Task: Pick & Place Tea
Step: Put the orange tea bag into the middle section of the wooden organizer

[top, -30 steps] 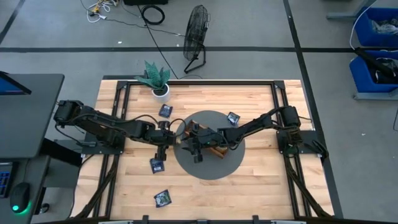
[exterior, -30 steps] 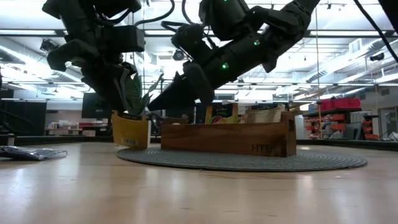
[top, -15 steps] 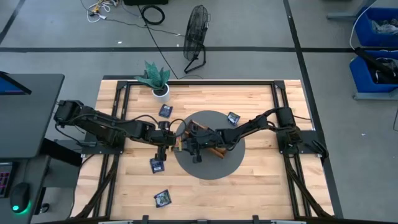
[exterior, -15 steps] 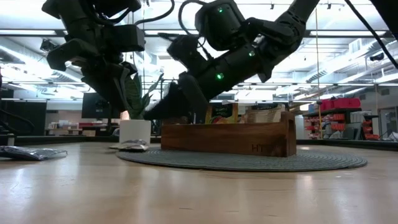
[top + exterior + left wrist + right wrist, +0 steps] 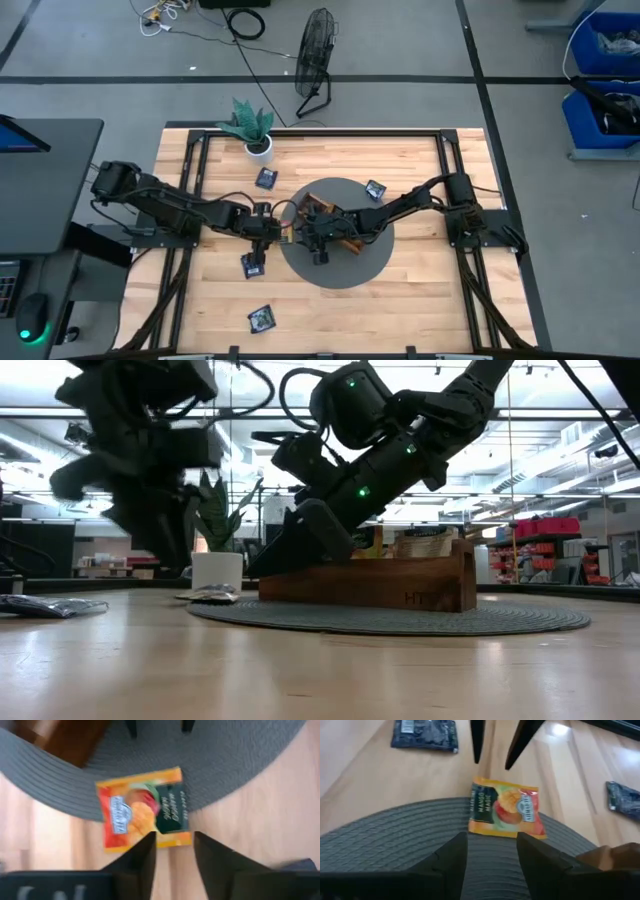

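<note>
An orange-yellow tea sachet [image 5: 142, 810] lies flat, one half on the left rim of the grey round mat [image 5: 335, 262] and the other half on the wood. It also shows in the right wrist view [image 5: 505, 815] and the low view [image 5: 212, 595]. My left gripper [image 5: 175, 852] hovers open on the sachet's left side [image 5: 265, 228]. My right gripper [image 5: 492, 850] hovers open over the mat on the sachet's right side [image 5: 302, 232]. Neither touches it. The wooden divided tray [image 5: 338, 222] stands on the mat with sachets upright in it [image 5: 357, 542].
Dark sachets lie flat on the wood: one behind the left gripper [image 5: 266, 178], one right of the tray [image 5: 375, 189], two nearer the front edge [image 5: 252, 265] [image 5: 262, 318]. A potted plant [image 5: 255, 128] stands at the far left corner. The two grippers face each other closely.
The orange sachet hung upright below my left gripper at the mat's left rim. The gripper let go and the sachet fell flat, half on the mat. My left gripper has since dipped a little lower. My right gripper has dipped lower toward the sachet.
</note>
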Controlling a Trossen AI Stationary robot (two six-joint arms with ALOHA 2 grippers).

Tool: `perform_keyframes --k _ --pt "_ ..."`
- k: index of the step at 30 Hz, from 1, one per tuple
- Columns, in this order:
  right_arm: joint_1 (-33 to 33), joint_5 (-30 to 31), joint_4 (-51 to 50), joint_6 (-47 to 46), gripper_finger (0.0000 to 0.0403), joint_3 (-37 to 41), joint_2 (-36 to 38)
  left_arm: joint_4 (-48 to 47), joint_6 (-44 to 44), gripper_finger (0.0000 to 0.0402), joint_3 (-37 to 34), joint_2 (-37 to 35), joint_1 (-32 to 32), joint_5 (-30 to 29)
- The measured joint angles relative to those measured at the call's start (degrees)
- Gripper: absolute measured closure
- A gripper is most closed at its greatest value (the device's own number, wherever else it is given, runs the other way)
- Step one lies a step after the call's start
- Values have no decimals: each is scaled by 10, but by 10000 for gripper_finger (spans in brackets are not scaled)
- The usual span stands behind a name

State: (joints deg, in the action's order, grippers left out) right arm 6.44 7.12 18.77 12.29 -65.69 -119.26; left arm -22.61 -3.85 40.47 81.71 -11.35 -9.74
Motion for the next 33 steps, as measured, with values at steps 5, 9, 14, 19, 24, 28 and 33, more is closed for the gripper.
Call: perform_keyframes --k 5,9,14,19,24,28,33 --pt "6 5 -1 2 223 0 0 16 -32 195 -1 10 -11 3" --pt "5 10 -1 -4 223 0 1 44 -27 171 -8 47 -19 -5" --pt "5 12 -1 -9 223 0 1 49 -30 175 -5 90 -21 -7" --pt "5 10 -2 -13 223 0 1 51 -30 200 -6 85 -21 -15" --pt "5 10 -1 -13 223 0 1 54 -28 229 -6 90 -19 -18" --pt "5 10 0 -17 223 0 1 60 -44 257 -6 90 -11 -17" --pt "5 10 0 -17 223 0 1 65 -49 312 -7 91 2 -23"
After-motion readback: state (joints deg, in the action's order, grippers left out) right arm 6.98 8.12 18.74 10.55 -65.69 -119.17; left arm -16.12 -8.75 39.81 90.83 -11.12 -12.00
